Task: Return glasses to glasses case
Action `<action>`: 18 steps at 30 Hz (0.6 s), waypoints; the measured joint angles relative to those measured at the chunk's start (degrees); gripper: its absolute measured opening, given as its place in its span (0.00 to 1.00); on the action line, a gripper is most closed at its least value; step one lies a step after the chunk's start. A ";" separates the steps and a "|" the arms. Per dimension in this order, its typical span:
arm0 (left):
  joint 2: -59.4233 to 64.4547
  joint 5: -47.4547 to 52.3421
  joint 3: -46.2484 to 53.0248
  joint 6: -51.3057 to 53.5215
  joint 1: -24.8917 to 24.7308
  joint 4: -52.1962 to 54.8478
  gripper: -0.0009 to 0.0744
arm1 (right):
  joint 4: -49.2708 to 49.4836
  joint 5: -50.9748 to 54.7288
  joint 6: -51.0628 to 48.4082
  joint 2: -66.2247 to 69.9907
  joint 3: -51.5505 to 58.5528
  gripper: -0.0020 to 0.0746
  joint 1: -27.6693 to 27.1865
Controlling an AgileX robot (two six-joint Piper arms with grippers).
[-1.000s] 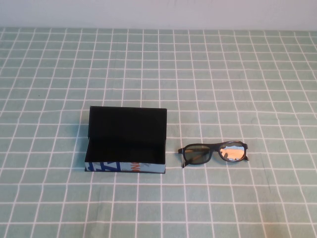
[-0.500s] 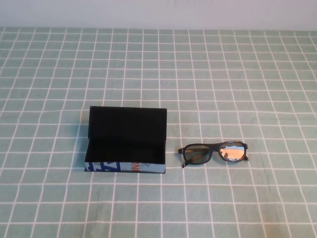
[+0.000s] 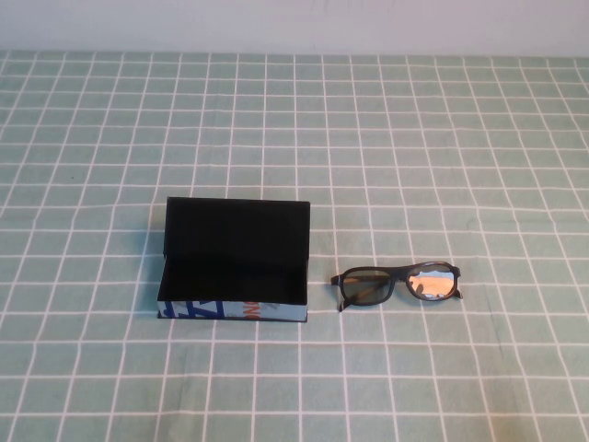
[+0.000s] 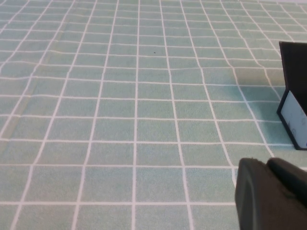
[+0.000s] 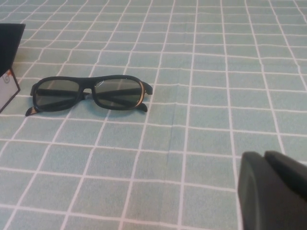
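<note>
The black glasses (image 3: 398, 284) with reflective lenses lie on the checked cloth, just right of the glasses case (image 3: 230, 311). The case stands open, lid upright at the back, its black inside bare. Neither gripper shows in the high view. In the right wrist view my right gripper (image 5: 266, 155) is shut and empty, well short of the glasses (image 5: 88, 93); a corner of the case (image 5: 8, 72) shows to their left. In the left wrist view my left gripper (image 4: 268, 165) is shut and empty, with an end of the case (image 4: 293, 120) a little ahead of it.
A green cloth with a white grid (image 3: 414, 138) covers the whole table. A pale wall (image 3: 294, 23) runs along the far edge. Nothing else stands on the cloth.
</note>
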 joint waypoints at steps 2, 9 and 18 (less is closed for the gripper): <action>0.00 0.00 0.00 0.28 0.00 1.05 0.01 | 0.00 -0.64 0.00 0.00 0.10 0.01 0.00; 0.00 -1.71 0.00 0.63 0.00 4.06 0.01 | -0.09 -7.36 0.00 0.00 0.09 0.01 0.00; 0.00 -19.12 0.12 -3.61 0.00 3.65 0.01 | 4.15 -24.35 0.00 0.00 0.09 0.01 0.00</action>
